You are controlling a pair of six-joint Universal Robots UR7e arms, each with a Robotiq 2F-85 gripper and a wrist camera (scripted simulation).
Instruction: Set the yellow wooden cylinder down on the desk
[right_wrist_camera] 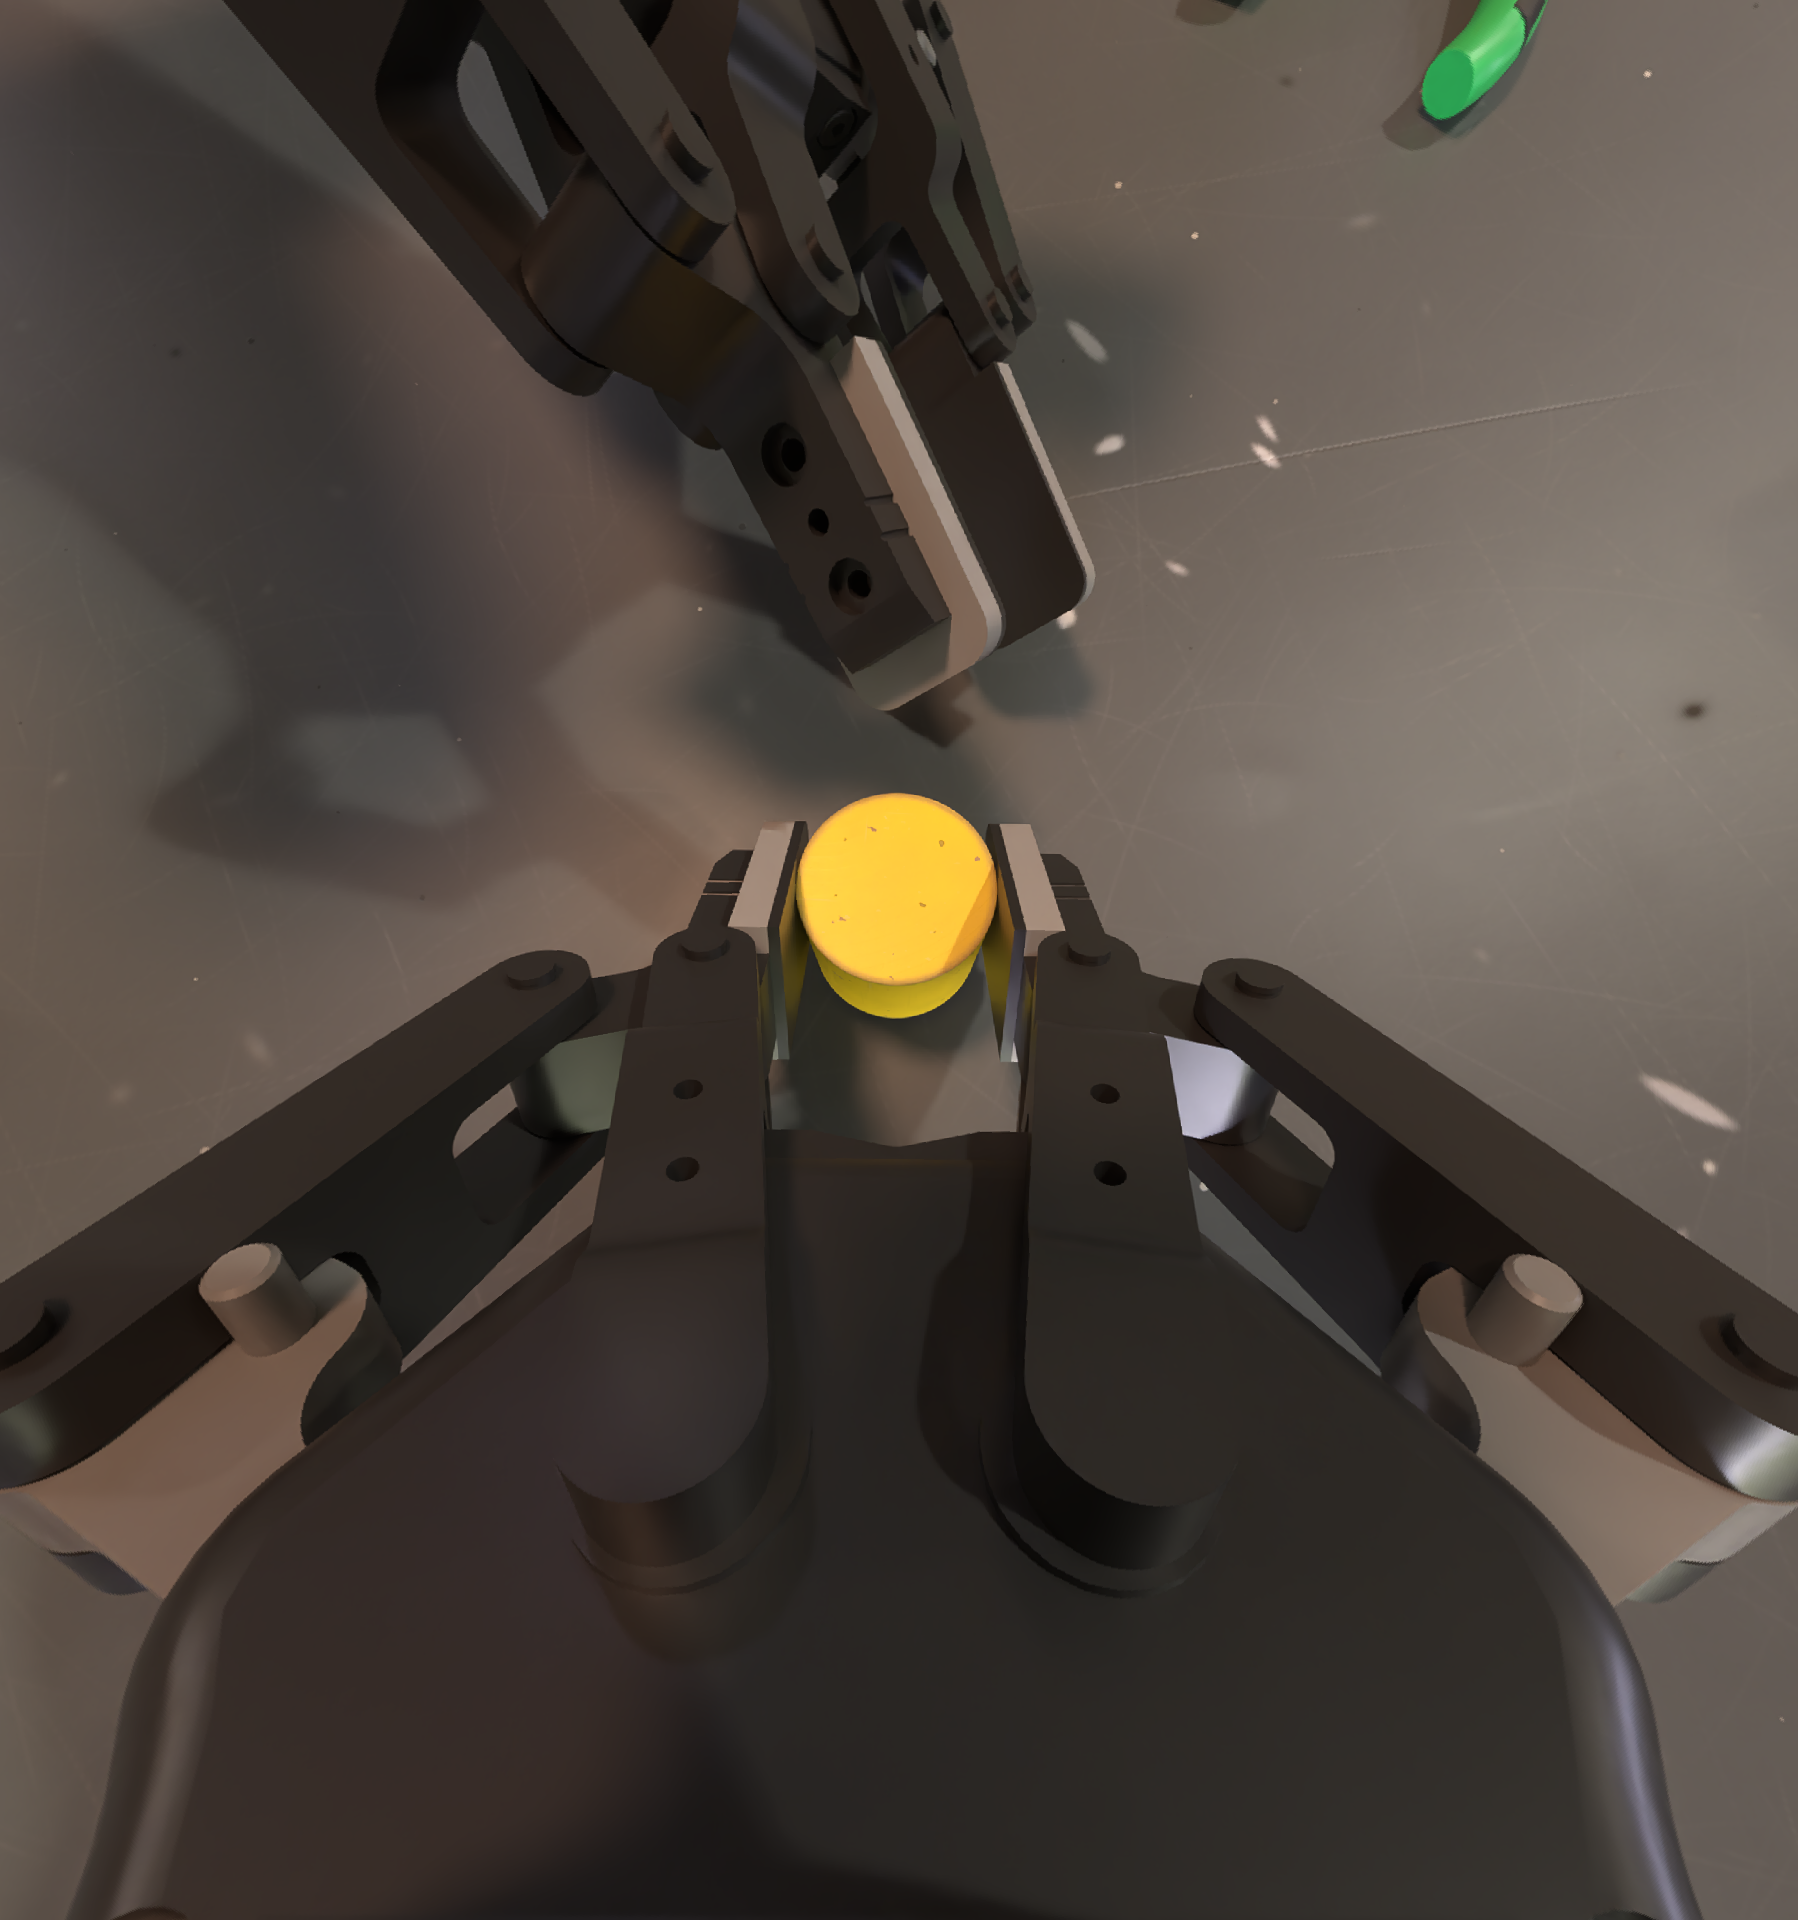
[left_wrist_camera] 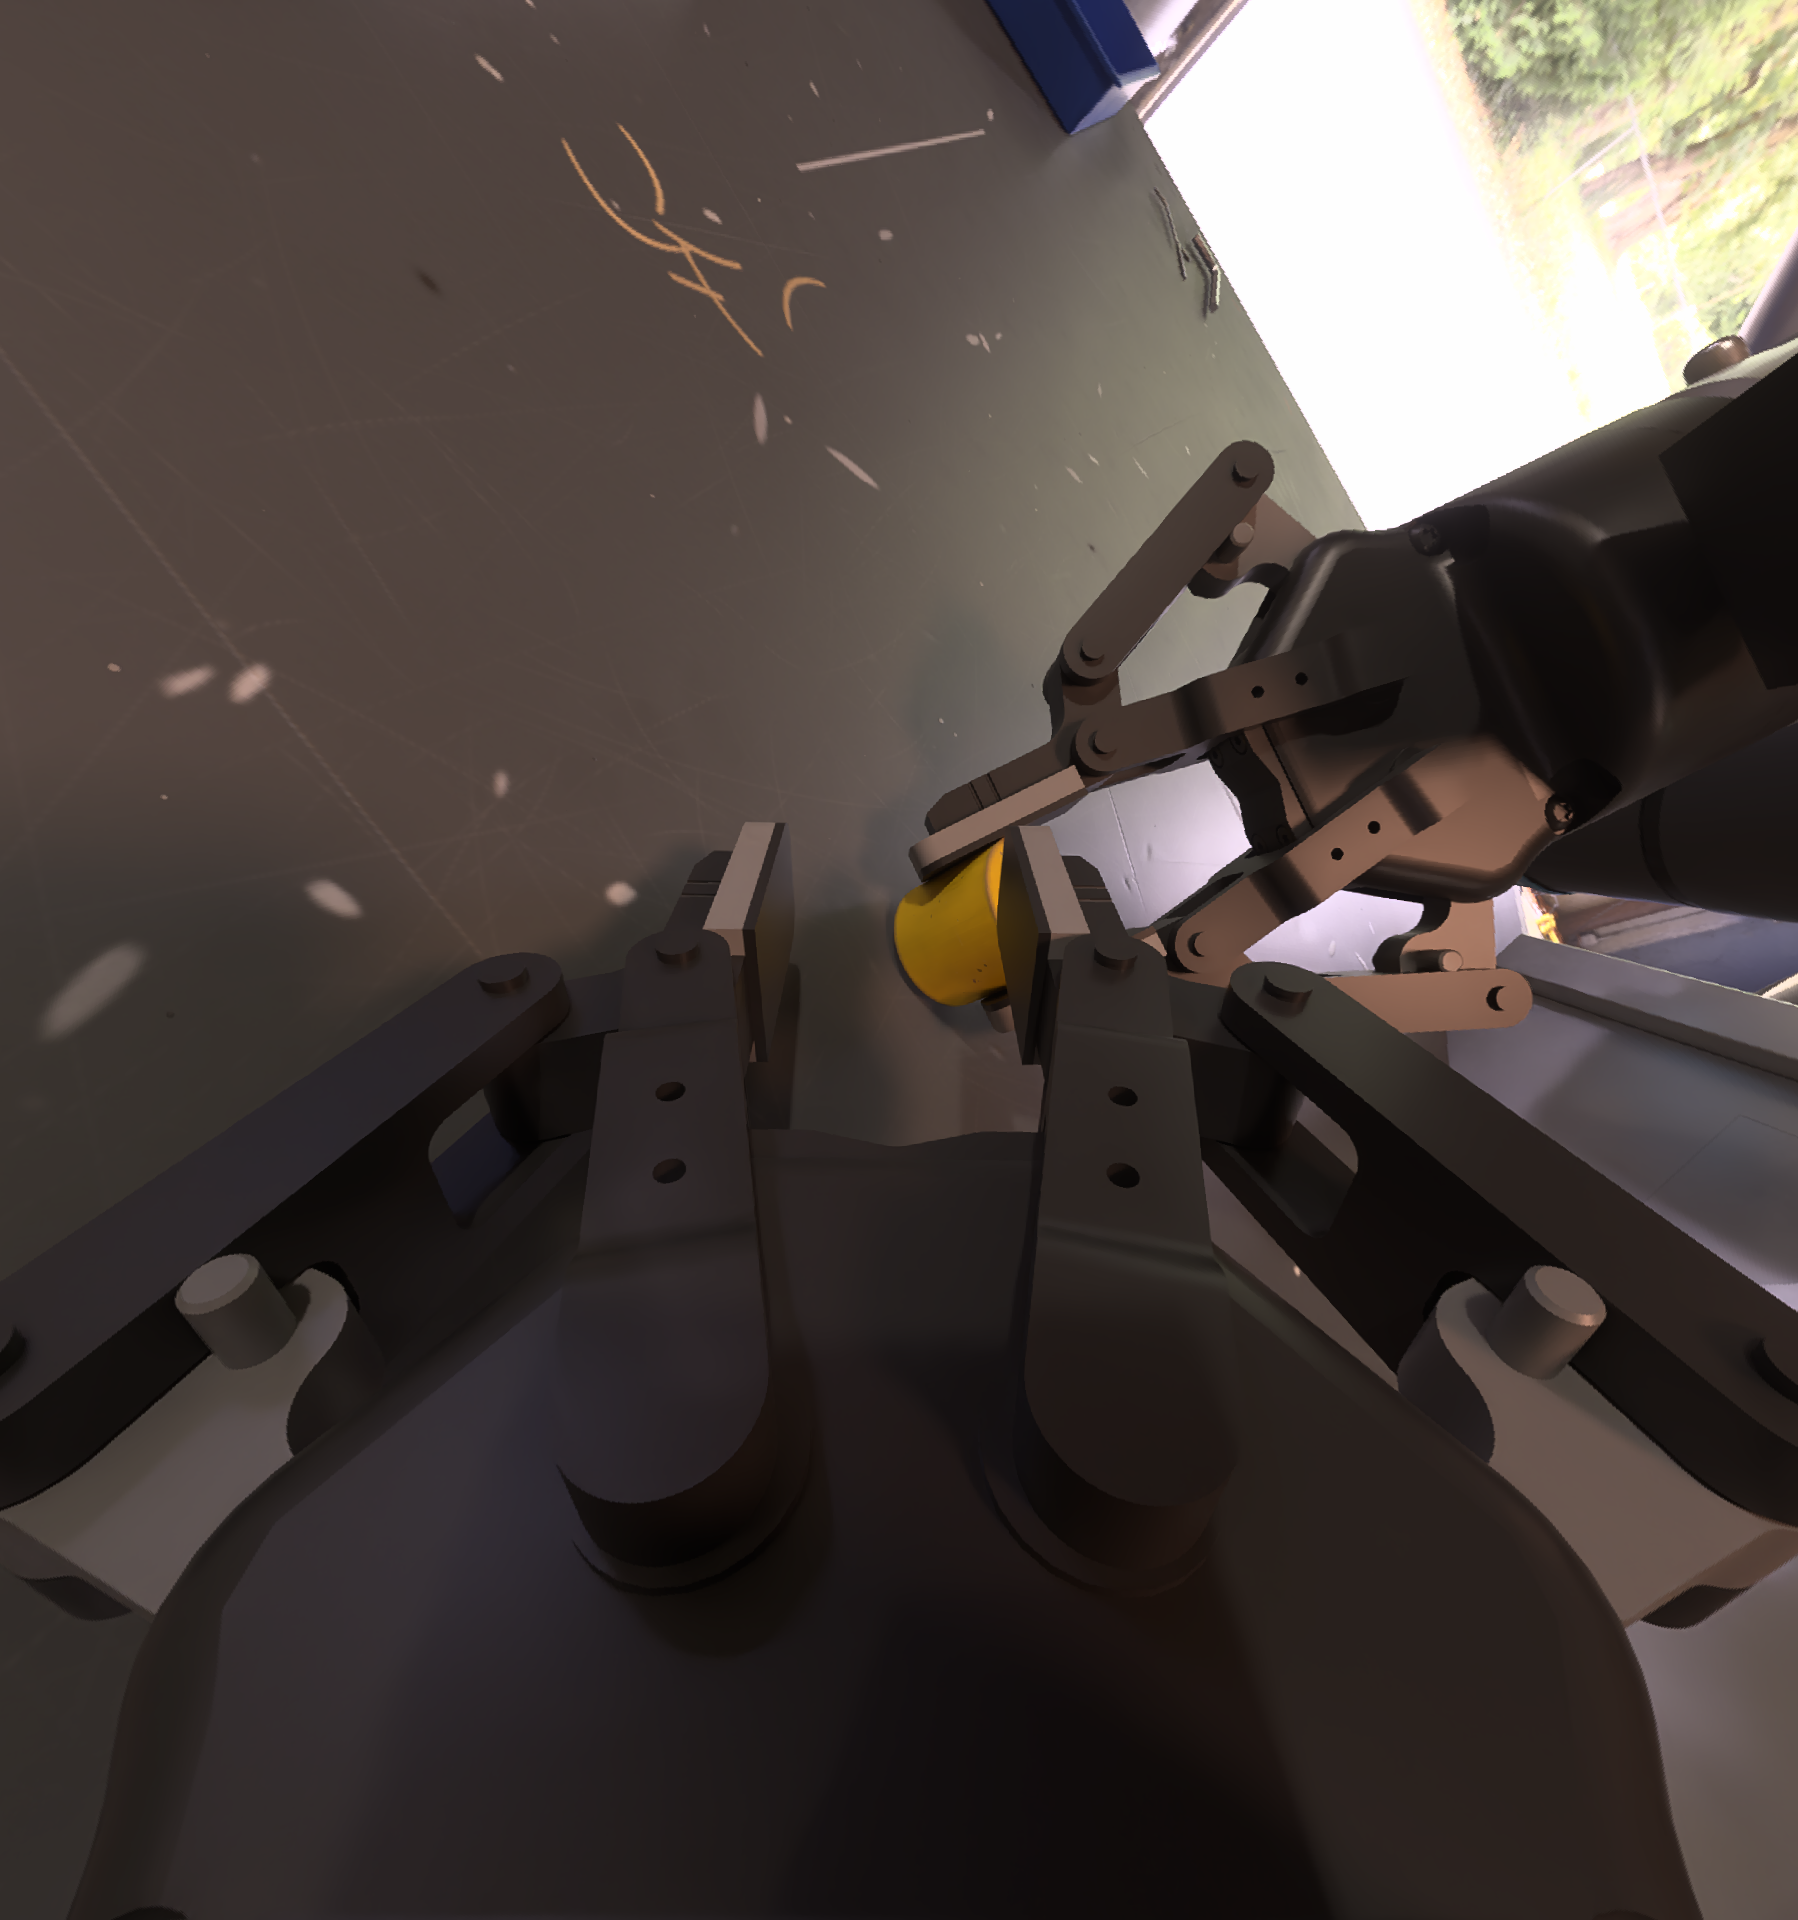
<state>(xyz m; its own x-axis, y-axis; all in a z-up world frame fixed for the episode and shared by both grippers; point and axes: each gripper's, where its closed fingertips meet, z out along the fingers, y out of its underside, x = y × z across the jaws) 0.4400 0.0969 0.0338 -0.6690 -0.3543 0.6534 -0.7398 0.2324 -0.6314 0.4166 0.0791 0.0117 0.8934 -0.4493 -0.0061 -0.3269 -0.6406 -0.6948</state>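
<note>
Right gripper (right_wrist_camera: 896,914) clamped on yellow cylinder (right_wrist_camera: 895,894), low over desk (right_wrist_camera: 1394,727). Left gripper (left_wrist_camera: 895,914) parted, empty, just beside.

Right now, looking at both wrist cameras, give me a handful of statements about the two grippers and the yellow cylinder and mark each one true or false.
1. The right gripper has its fingers closed on the yellow cylinder. True.
2. The left gripper grips the cylinder too. False: nothing sits between its fingers, and the cylinder lies beyond them, partly behind one fingertip.
3. A green object lies on the desk, away from both grippers. True.
4. The cylinder is red. False: it is yellow.
5. The desk surface shows scratches and pale flecks. True.
</note>
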